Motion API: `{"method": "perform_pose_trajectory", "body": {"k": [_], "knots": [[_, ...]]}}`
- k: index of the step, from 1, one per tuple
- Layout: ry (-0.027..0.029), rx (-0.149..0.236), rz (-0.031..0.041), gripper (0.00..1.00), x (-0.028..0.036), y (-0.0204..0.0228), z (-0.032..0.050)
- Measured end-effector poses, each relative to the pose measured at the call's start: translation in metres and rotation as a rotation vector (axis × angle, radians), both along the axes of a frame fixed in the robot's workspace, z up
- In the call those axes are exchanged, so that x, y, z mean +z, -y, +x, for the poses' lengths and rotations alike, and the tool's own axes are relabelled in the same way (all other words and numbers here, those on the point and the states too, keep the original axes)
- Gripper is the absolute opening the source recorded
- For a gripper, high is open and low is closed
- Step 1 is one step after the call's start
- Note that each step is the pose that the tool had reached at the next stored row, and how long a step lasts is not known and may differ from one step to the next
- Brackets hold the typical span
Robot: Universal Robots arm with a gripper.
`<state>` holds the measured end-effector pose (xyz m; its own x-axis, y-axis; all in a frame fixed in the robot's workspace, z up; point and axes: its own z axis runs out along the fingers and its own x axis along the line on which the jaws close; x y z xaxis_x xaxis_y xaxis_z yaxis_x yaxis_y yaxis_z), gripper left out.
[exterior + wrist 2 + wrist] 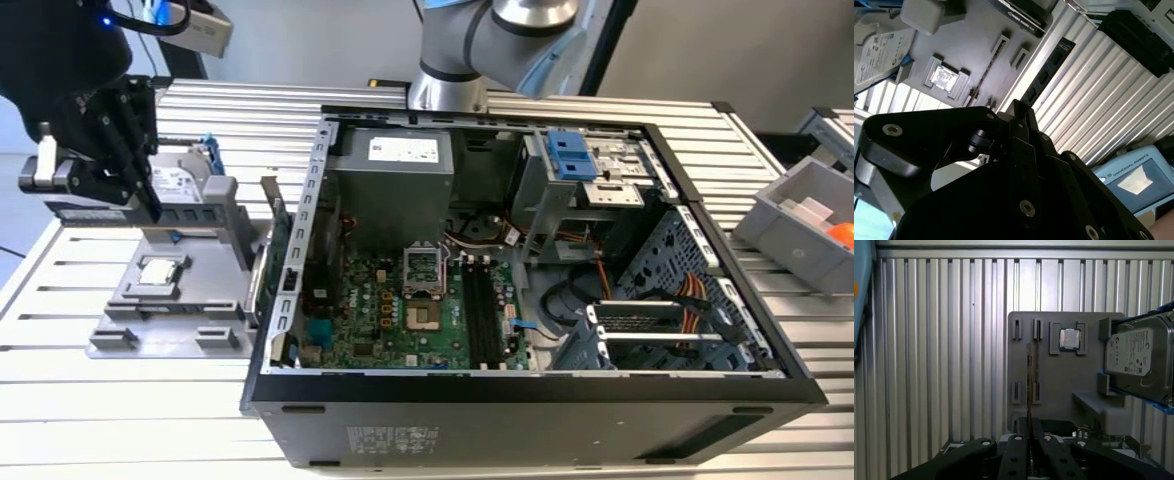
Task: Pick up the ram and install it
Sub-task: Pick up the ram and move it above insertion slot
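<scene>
My black gripper (147, 205) hangs over the grey parts fixture (200, 300), at the exterior view's left and outside the computer case. Its fingers are shut on the ram, a thin dark stick with chips. In the second wrist view the ram (1051, 67) runs away from the fingertips (1019, 112). In the first wrist view the ram (1029, 380) shows edge-on, rising from between the fingers (1030, 437) above the fixture's slot holders. The motherboard's black ram slots (481, 310) lie inside the open case, well to the exterior view's right of the gripper.
On the fixture sit a small silver CPU (1070, 338) and a hard drive in a blue frame (1136, 355). The open computer case (534, 395) takes up the middle of the ribbed metal table (134, 400). A grey bin (801, 215) stands at the far right.
</scene>
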<state>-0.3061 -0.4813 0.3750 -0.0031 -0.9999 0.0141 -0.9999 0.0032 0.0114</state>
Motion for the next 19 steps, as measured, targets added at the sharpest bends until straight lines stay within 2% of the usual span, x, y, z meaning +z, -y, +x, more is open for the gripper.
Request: {"method": "perform_pose_trajectory", "body": {"k": [19], "knots": [[0.0000,0.000,0.0000,0.00,0.0000,0.0000,0.0322]]}}
